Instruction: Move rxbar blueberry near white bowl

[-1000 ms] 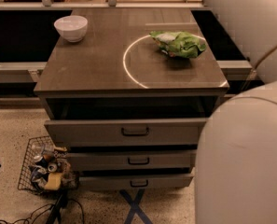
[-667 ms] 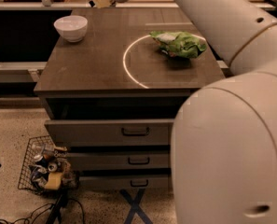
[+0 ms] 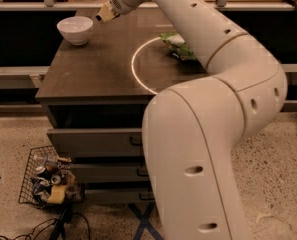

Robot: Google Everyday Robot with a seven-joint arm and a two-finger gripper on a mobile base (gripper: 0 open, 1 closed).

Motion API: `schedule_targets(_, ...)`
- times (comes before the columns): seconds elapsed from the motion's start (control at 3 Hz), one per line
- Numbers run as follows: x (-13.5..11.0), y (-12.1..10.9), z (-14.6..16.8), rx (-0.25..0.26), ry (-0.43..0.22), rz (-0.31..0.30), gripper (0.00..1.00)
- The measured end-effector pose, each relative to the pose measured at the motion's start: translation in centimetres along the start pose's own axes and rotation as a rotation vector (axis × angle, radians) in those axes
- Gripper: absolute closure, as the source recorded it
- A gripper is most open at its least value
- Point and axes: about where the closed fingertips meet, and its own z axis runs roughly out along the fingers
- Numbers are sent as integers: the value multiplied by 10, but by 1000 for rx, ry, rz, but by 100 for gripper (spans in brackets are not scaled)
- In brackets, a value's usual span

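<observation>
The white bowl (image 3: pixel 75 29) stands at the far left corner of the dark table top (image 3: pixel 93 69). My gripper (image 3: pixel 104 14) is at the end of the long white arm, just above the table's far edge and a little to the right of the bowl. The rxbar blueberry is out of view; no dark blue bar shows on the table. A green and white snack bag (image 3: pixel 176 46) lies at the right of the table, partly hidden by my arm (image 3: pixel 213 134).
A bright ring of light (image 3: pixel 136 66) marks the table's middle. Drawers with handles (image 3: pixel 95 143) sit below the top. A wire basket of cans (image 3: pixel 48 184) stands on the floor at lower left. A rail and shelf run behind the table.
My arm has swung further across the view and now covers the table's right side. The gripper has come a little lower and forward, to just right of the bowl.
</observation>
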Motion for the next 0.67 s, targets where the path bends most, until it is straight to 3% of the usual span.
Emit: schedule_targets(0.67, 29, 8, 55, -52, 43, 64, 100)
